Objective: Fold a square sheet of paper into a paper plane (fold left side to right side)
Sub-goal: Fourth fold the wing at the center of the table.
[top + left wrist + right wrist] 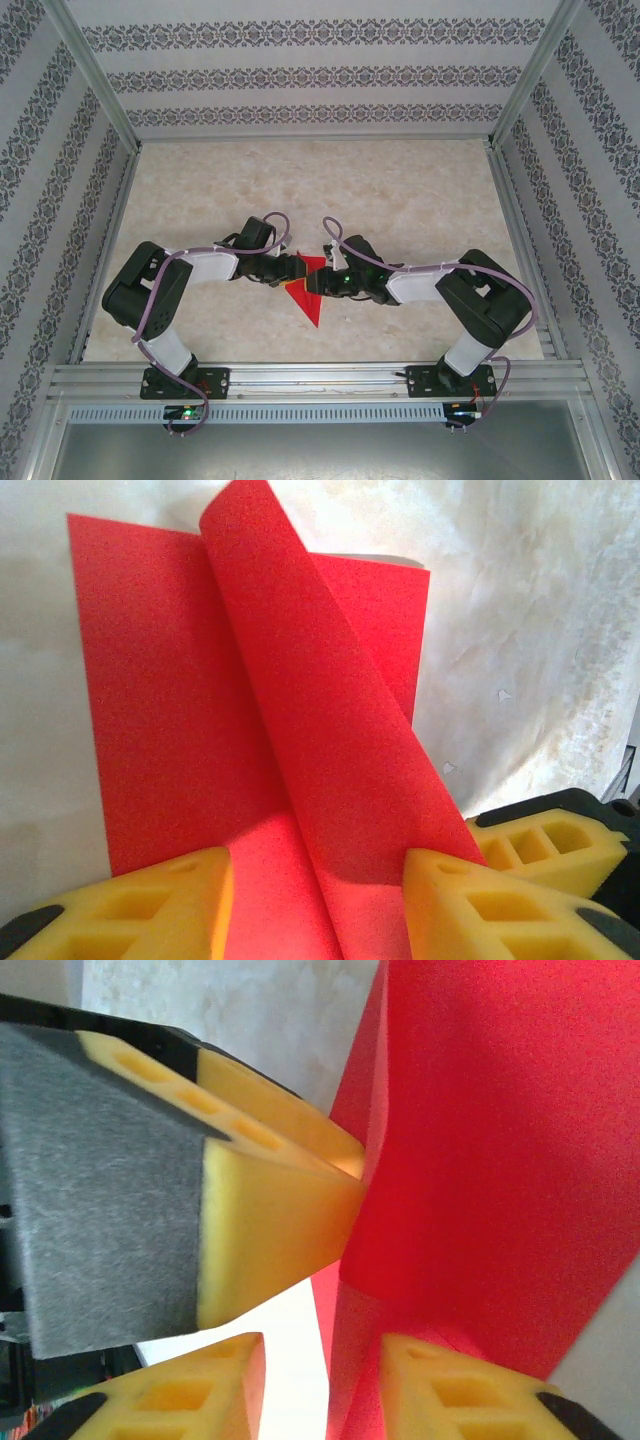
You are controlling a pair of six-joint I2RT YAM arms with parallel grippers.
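A thin, bright red square sheet of paper (pixel 306 300) lies near the middle of the pale marbled table top (pixel 420 200), a little toward the near edge. The two black arms meet over it. From above, the part of it that shows is a red shape narrowing to a point toward the arm bases. The left gripper (pixel 288 270) comes in from the left and the right gripper (pixel 325 283) from the right, their tips just beside each other above the sheet.

In the left wrist view the sheet (pixel 170 680) lies partly flat on the table. One long flap is lifted off it and curls over from upper left to lower right. The left gripper (pixel 318 880) has its yellow foam fingers (pixel 160 905) standing well apart, about half open. The paper runs through the gap and is not pinched, and the lower end of the flap leans against the right-hand finger.

In the right wrist view the sheet (pixel 500 1160) stands up as a steep red wall. The right gripper (pixel 322 1355) is partly open, with its yellow fingers (pixel 460 1395) clearly separated. The edge of the paper drops into the gap (bare table shows beside it), so nothing is clamped. One large finger of the left gripper (pixel 270 1220), yellow foam with a grey pad, presses its tip against the upright paper from the left.
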